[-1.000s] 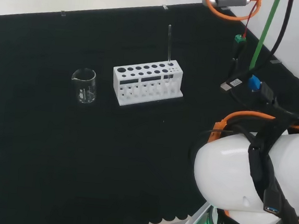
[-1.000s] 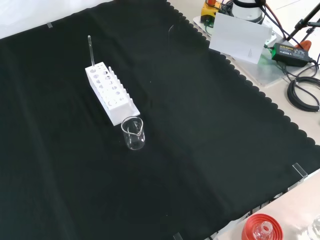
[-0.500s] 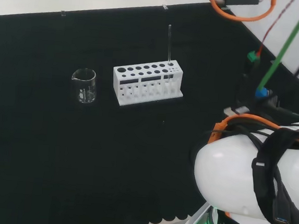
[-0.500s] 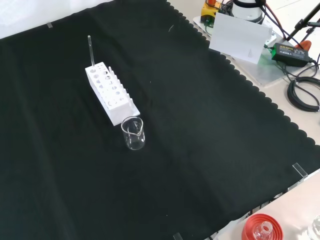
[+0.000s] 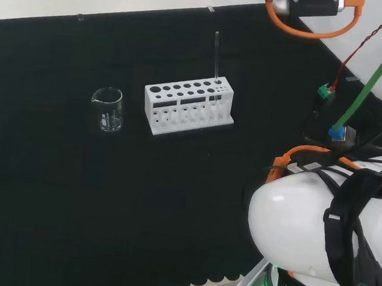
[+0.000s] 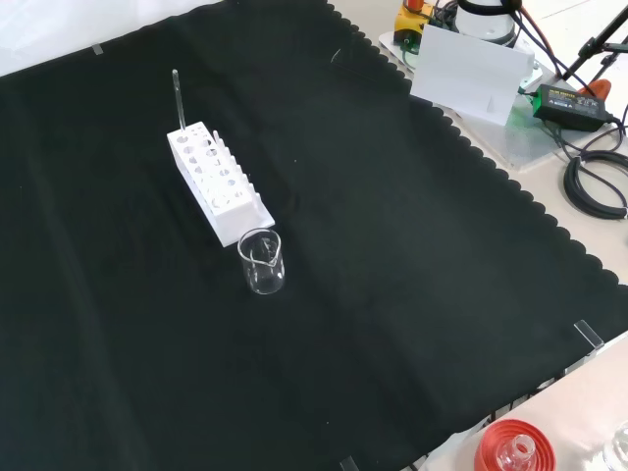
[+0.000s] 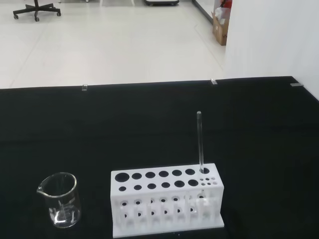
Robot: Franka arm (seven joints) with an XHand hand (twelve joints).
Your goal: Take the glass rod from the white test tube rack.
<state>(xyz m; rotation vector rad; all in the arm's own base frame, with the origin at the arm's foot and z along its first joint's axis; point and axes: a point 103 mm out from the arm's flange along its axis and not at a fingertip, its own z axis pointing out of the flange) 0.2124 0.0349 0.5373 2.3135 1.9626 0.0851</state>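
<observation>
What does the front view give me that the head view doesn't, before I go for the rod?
Front view alone: a red ribbed stand at the bottom, a white card and coiled cables off the cloth.

Head view alone: the arm's white link with orange and green cables at the right.

Both: the glass rod upright in an end hole of the white test tube rack, and a beaker beyond the rack's opposite end, apart from it.

Pale glossy floor, white wall, wheeled chair base, black cloth
</observation>
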